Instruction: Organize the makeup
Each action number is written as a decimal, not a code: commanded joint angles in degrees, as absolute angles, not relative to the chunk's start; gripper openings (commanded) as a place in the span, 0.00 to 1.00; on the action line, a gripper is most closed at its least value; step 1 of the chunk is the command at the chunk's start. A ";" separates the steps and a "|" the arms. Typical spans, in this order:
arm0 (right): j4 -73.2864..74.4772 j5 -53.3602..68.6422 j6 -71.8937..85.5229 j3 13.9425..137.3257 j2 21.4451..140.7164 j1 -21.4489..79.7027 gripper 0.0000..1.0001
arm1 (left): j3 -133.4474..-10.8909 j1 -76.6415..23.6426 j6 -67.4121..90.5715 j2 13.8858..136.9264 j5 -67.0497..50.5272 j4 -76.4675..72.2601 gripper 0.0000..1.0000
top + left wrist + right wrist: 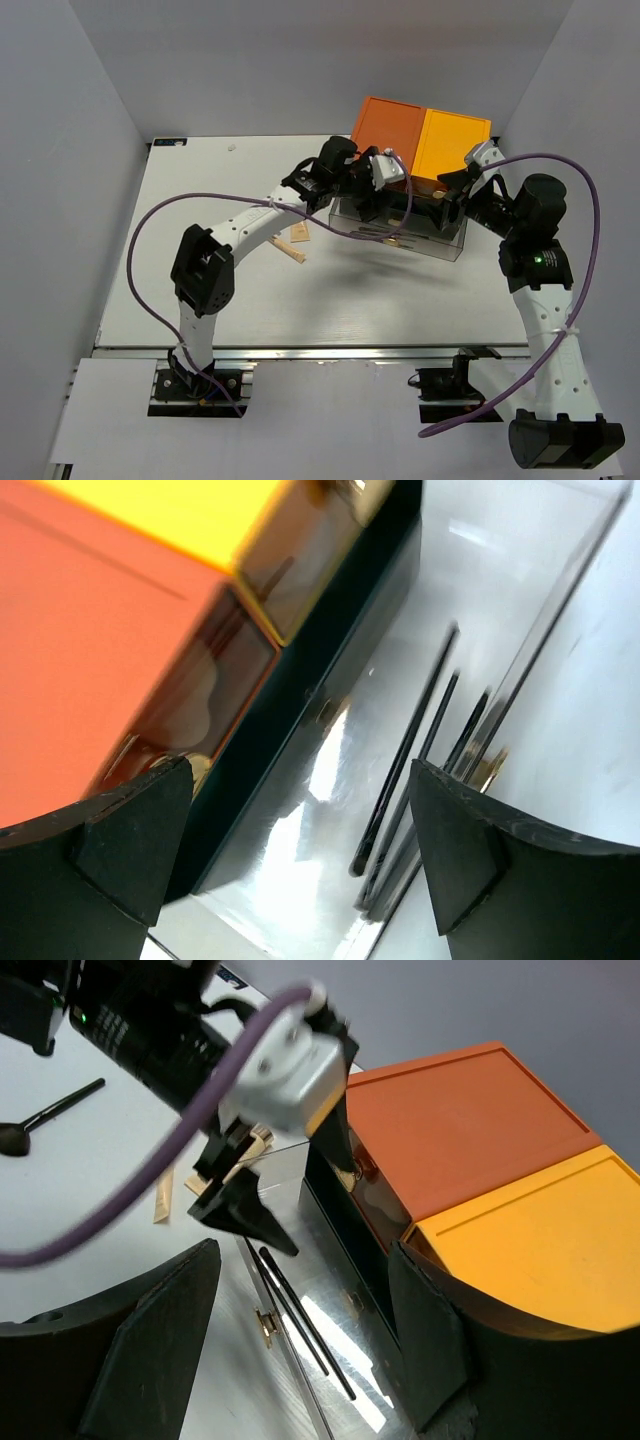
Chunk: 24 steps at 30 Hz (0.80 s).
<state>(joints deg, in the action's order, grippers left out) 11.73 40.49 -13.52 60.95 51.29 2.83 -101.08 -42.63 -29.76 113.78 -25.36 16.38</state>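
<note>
Thin black pencils [405, 765] lie in a clear drawer [447, 247] pulled out of the front of the orange-and-yellow box [420, 140]; they also show in the right wrist view [300, 1322]. My left gripper [375, 205] hangs open and empty over the drawer's left part, its jaws [300, 770] just above the pencils. My right gripper [445, 205] is open and empty over the drawer's right part [305, 1250]. A tan stick [288, 251] and a beige tube [300, 233] lie on the table left of the drawer. A black brush [50, 1112] lies further left.
The box stands at the back right of the white table [200, 290]. The drawer's clear front wall with a gold latch [264, 1325] stands between the pencils and the table. Purple cables [170, 210] loop off both arms. Grey walls close in the sides.
</note>
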 commanded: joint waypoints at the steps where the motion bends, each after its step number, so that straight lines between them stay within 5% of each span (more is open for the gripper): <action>1: 8.88 40.69 -12.83 60.91 51.24 2.46 0.73 | -105.46 -40.26 -12.72 107.58 -20.04 13.80 0.98; 9: 8.79 41.66 -12.83 59.07 51.15 2.46 0.73 | -85.13 -18.78 26.06 91.16 -21.41 10.90 0.93; 10: 8.79 41.75 -12.92 58.71 51.24 2.46 0.73 | -82.03 -15.76 33.15 89.14 -22.92 10.55 0.82; 11: 8.96 42.01 -13.18 58.54 51.59 2.46 0.73 | -78.87 -10.25 35.57 85.03 -23.81 9.94 0.51; 14: 9.84 42.54 -13.71 58.53 52.90 2.55 0.73 | -70.85 -2.67 38.50 77.64 -15.68 18.51 0.01; 16: 11.77 43.24 -14.06 59.32 53.96 2.46 0.73 | -69.96 -0.89 35.61 75.33 -4.30 28.23 0.00; 17: 12.47 43.33 -14.24 59.59 55.01 2.46 0.72 | -70.40 -0.36 34.64 74.45 -0.13 31.35 0.07; 19: 14.15 43.59 -14.41 60.03 55.89 2.46 0.72 | -71.97 -0.18 31.30 74.97 9.53 39.94 0.36; 24: 15.55 44.12 -14.68 60.21 57.57 2.46 0.72 | -67.51 4.83 22.35 78.74 9.57 45.70 0.64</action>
<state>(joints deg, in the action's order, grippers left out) 14.55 42.54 -14.04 58.50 57.65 2.63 -69.95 2.72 27.77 77.19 3.68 36.51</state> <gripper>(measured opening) 0.721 0.609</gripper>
